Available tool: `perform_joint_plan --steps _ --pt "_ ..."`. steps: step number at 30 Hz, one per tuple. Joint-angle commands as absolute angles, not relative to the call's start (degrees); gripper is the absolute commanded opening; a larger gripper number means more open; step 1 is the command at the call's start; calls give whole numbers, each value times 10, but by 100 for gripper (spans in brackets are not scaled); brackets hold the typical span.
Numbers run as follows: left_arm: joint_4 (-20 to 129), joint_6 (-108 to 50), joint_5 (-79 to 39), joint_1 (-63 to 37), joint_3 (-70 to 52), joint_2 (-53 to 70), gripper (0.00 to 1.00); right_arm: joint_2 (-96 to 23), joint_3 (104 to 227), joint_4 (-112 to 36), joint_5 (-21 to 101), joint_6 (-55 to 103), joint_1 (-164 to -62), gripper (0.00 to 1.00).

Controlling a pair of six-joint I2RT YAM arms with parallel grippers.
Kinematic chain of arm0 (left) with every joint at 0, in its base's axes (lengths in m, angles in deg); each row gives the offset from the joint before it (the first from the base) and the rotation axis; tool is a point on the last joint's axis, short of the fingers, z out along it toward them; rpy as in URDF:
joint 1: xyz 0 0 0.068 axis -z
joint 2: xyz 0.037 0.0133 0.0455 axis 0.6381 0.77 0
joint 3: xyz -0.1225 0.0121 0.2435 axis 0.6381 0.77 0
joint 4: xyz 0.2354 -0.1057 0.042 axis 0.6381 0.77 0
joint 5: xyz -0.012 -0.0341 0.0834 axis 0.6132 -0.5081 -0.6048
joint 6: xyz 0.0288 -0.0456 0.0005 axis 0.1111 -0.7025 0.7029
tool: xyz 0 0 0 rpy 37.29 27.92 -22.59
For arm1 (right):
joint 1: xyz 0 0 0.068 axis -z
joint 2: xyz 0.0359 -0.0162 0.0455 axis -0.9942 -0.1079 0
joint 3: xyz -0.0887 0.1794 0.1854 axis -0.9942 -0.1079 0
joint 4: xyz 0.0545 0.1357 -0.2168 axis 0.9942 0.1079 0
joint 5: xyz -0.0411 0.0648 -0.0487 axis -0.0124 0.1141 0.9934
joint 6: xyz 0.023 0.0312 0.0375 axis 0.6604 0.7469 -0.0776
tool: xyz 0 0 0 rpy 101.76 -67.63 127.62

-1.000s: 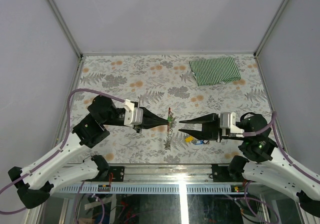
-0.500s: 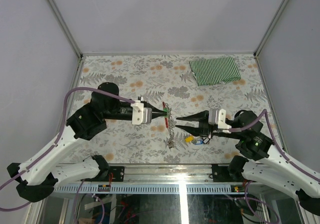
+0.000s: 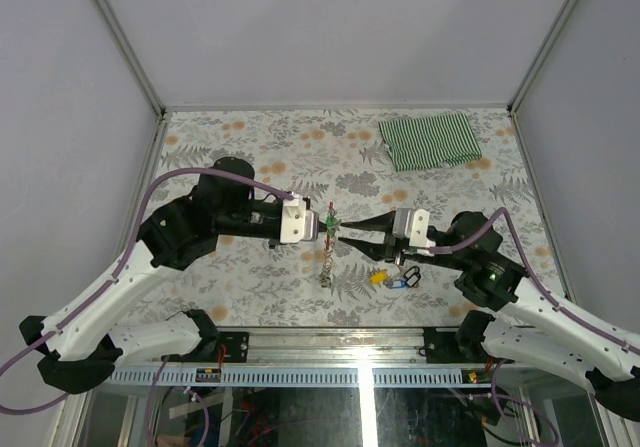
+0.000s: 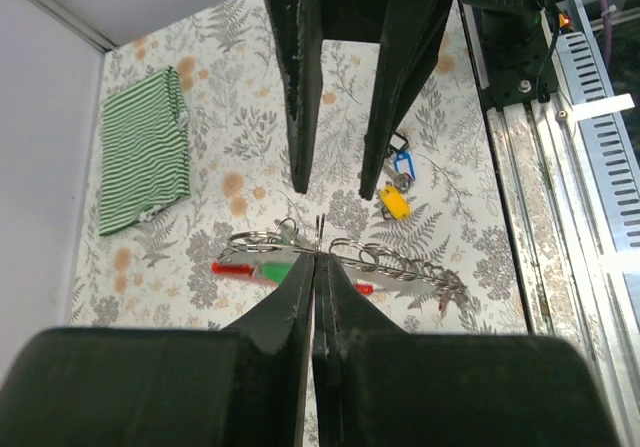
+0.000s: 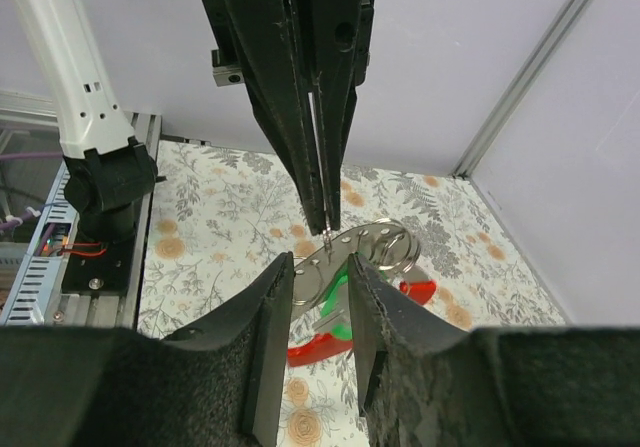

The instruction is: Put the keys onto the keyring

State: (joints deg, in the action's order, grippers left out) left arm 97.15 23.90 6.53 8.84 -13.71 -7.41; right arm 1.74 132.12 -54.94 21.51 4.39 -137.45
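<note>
My left gripper point(image 3: 328, 229) is shut on a thin silver ring of the keyring point(image 3: 329, 217) and holds it above the table. The red clip point(image 4: 238, 267) and the silver chain point(image 4: 405, 267) hang below the tips, and the chain point(image 3: 326, 267) trails downward. A green key point(image 5: 340, 302) hangs with the keyring. My right gripper point(image 3: 343, 236) is open, its tips just right of the keyring with nothing gripped between them point(image 5: 320, 272). A yellow key point(image 3: 378, 277) and a blue key point(image 3: 402, 283) lie on the table under the right arm.
A green striped cloth point(image 3: 430, 140) lies at the far right of the floral table. A small black loop point(image 3: 410, 271) sits by the blue key. Grey walls close in the back and sides. A metal rail point(image 3: 360, 342) runs along the near edge.
The left gripper has carried the keyring a little away from the near edge. The right gripper has moved left until its open tips reach the keyring.
</note>
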Motion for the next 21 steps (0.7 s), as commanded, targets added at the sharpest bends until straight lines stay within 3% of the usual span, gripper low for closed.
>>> perform_joint_plan --steps 1,21 --pt "970 242 57 93 -158 -76 0 5 1329 -604 220 30 -1379 35" --pt "958 227 60 98 -152 -79 0 -32 1340 -614 186 36 -1379 25"
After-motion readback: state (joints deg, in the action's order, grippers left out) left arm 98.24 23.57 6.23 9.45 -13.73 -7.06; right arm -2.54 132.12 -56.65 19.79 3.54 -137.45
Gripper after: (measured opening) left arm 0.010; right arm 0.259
